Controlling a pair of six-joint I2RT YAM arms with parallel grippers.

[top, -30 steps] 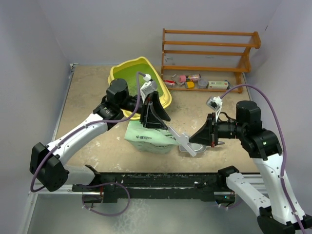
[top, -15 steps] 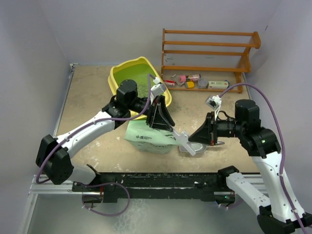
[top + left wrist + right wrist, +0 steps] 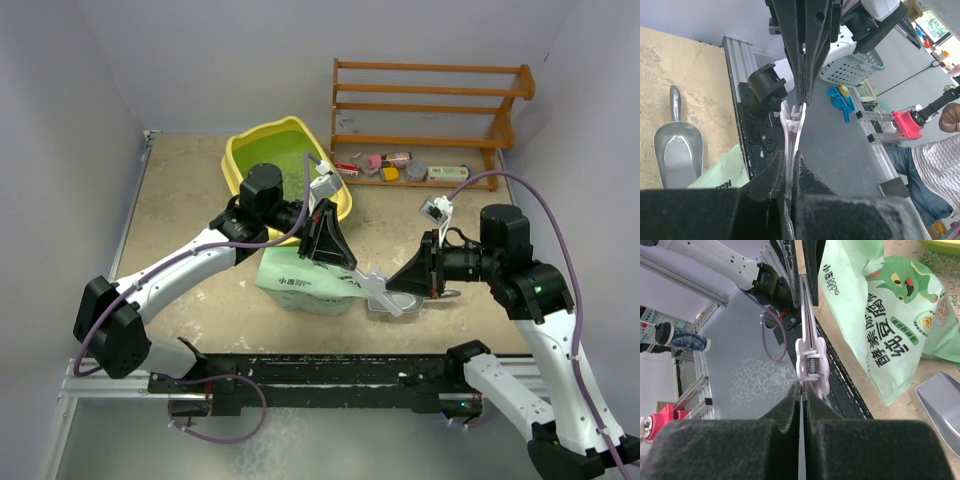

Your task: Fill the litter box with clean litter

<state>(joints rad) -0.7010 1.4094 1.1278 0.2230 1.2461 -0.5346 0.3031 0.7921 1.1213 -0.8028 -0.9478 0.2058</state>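
The yellow litter box (image 3: 262, 130) with green clean litter in it stands at the back, behind my left arm. The pale-green litter bag (image 3: 300, 285) lies on the table in front of it. Both grippers hold one long white spring clip (image 3: 372, 285) in the air between them. My left gripper (image 3: 345, 262) is shut on one end of the clip (image 3: 791, 125), and my right gripper (image 3: 397, 288) is shut on the handles at its middle. The bag (image 3: 890, 320) lies just beside the clip.
A grey metal scoop (image 3: 408, 303) lies on the table under the right gripper, also seen in the left wrist view as the scoop (image 3: 677, 150). A brown wooden rack (image 3: 430, 105) stands at the back right with small items (image 3: 400, 165) under it. A black rail (image 3: 330, 380) runs along the near edge.
My left arm swung right to the clip and its jaws closed on the clip's free end. The right gripper kept its hold and barely moved.
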